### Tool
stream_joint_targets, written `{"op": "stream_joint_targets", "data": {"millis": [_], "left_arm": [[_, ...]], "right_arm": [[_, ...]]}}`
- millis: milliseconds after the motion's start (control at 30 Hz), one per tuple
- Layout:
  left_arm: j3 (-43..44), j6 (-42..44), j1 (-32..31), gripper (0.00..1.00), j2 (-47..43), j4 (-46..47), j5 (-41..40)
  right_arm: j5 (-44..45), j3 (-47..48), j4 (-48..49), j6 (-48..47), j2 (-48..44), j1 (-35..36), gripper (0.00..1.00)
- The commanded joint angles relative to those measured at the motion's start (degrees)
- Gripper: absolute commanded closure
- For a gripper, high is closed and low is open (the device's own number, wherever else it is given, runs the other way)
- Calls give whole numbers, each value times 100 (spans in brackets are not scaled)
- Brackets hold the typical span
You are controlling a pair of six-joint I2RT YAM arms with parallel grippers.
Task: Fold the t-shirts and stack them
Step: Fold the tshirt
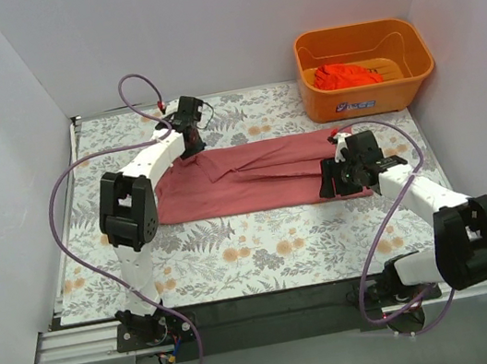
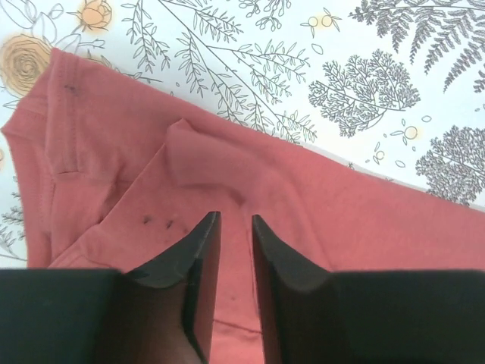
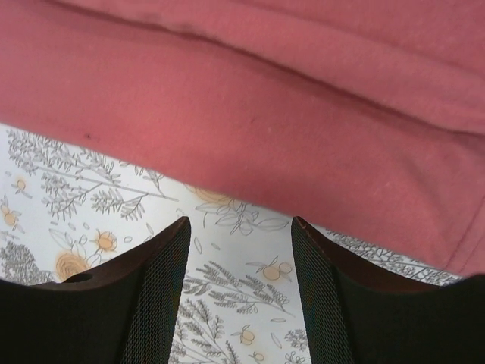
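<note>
The dusty pink-red t-shirt (image 1: 253, 180) lies spread on the floral tablecloth, partly folded along its length. It also shows in the left wrist view (image 2: 341, 220) and the right wrist view (image 3: 265, 114). My left gripper (image 1: 191, 147) hovers over the shirt's far-left corner; in its wrist view (image 2: 236, 218) the jaws stand a narrow gap apart, with flat cloth showing between them. My right gripper (image 1: 335, 183) is open and empty at the shirt's near-right edge, over bare tablecloth (image 3: 241, 221). The orange-red t-shirt (image 1: 347, 74) lies crumpled in the basket.
An orange plastic basket (image 1: 371, 103) stands at the far right corner of the table. White walls close in the left, back and right sides. Purple cables loop beside both arms. The floral tablecloth (image 1: 254, 246) is bare in front of the shirt.
</note>
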Motion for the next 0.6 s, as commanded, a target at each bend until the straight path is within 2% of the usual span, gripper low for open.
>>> {"op": "stream_joint_targets", "data": {"millis": [0, 67, 100, 200, 333, 567], "left_arm": [[134, 27, 44, 73, 14, 211, -174], [187, -52, 97, 65, -39, 211, -157], [196, -78, 114, 56, -74, 211, -130], [170, -245, 167, 44, -363, 98, -112], [-304, -509, 194, 43, -1039, -61, -174], [-2448, -799, 352, 63, -2621, 351, 203]], "right_arm": [[488, 413, 367, 19, 202, 21, 38], [647, 571, 376, 11, 369, 4, 38], [752, 633, 402, 10, 439, -5, 38], [753, 808, 472, 19, 695, -49, 41], [814, 818, 657, 28, 914, -76, 48], [621, 888, 842, 116, 1257, -128, 63]]}}
